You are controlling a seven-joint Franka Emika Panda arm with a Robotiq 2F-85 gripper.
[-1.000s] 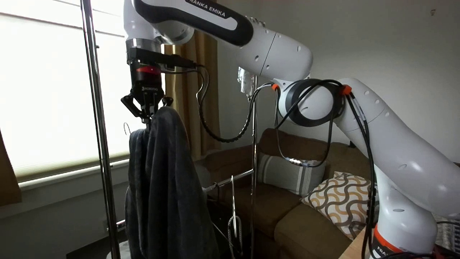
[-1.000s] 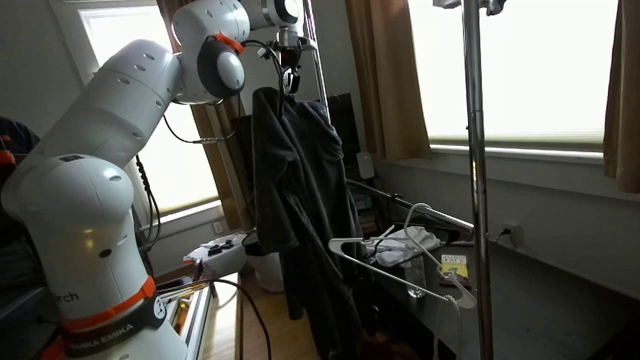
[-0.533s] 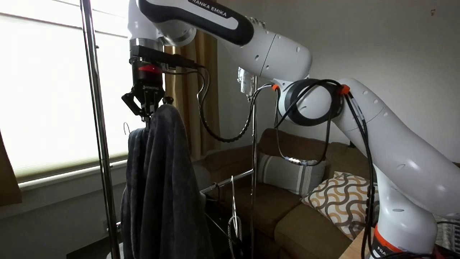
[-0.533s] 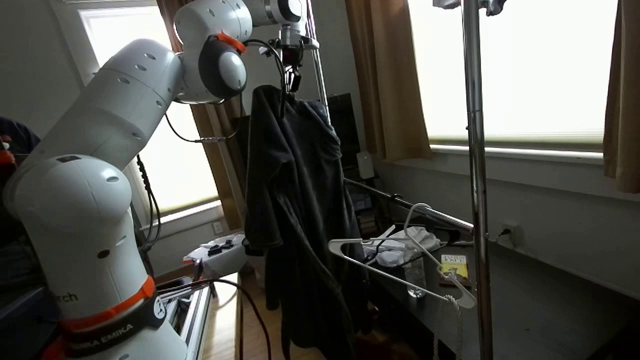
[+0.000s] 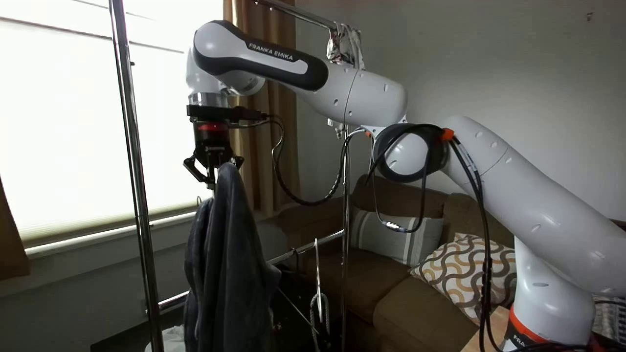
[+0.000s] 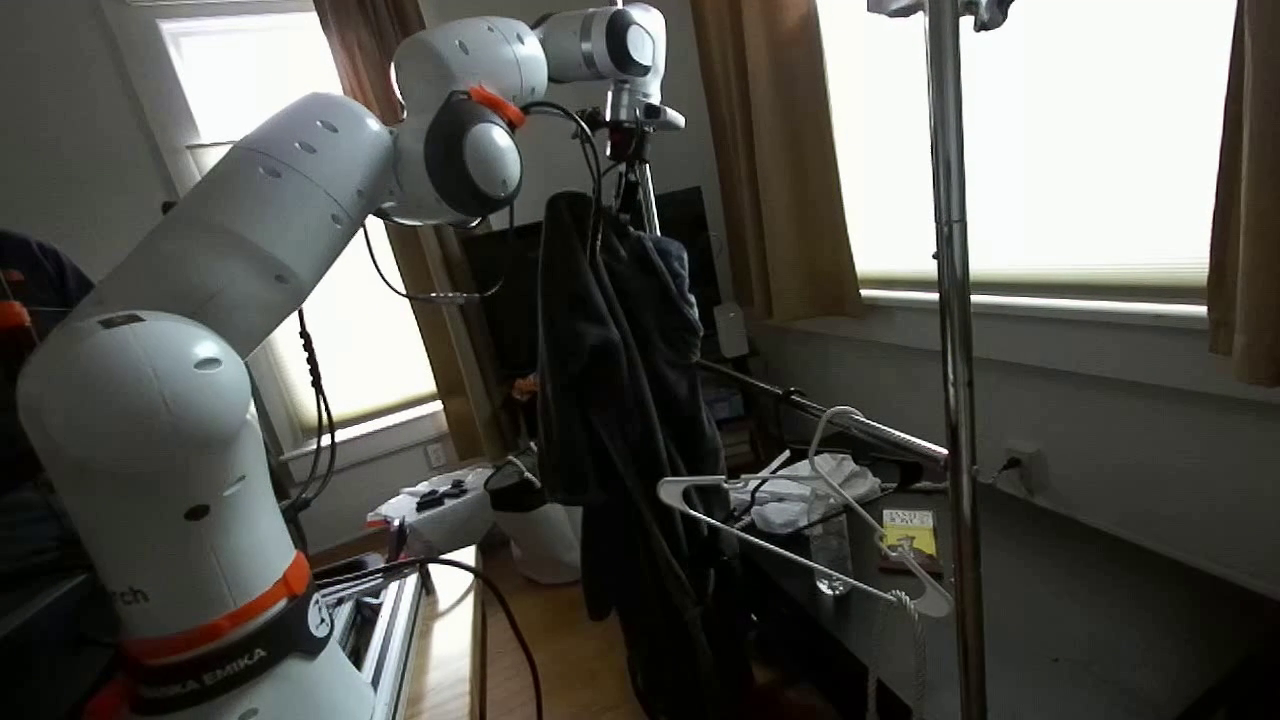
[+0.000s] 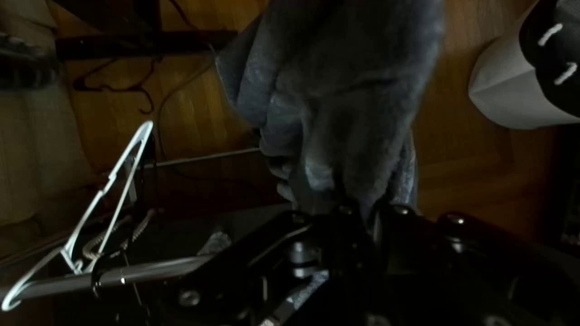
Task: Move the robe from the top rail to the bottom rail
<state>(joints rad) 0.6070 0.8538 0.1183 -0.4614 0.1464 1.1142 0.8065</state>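
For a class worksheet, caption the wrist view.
Gripper holding the robe, with a white hanger hooked on the bottom rail.

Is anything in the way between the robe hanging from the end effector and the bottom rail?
Nothing visible stands between the robe and the bottom rail beside it, though the robe hides part of the bar. Toward the sofa, a dark hook and a white hanger occupy the rail.

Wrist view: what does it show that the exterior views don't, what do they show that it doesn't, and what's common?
Wrist view only: a dark hanger that seems to lie on the wooden floor.
Exterior views only: windows, brown curtains, and, in an exterior view, the top rail.
Shared: the robe, the fingers at its upper end, the bottom rail, and the white hanger with a rope on it.
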